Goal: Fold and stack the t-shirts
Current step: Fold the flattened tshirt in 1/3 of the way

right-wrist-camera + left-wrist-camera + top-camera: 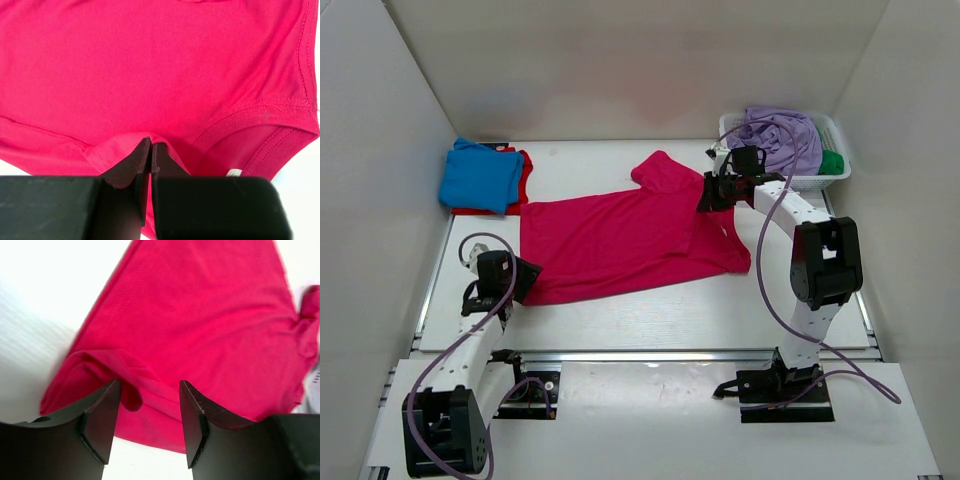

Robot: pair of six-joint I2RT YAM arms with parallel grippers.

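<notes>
A crimson-pink t-shirt [620, 240] lay spread across the worktop's [650, 320] middle, the left gripper [527, 280] at its near-left corner and the right gripper [708, 198] on its far-right part. A blue t-shirt [480, 177] rested on a red t-shirt [524, 180] in the far-left corner. A white basket [832, 124] in the far-right corner held a lavender t-shirt [780, 135] and a green t-shirt [832, 162].

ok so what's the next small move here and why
Probably keep the right gripper shut and grasp the hem with the left. It is shut on a pinch of the crimson-pink t-shirt near its collar, while the shirt lies spread flat and the left gripper stands open over its hem.
</notes>
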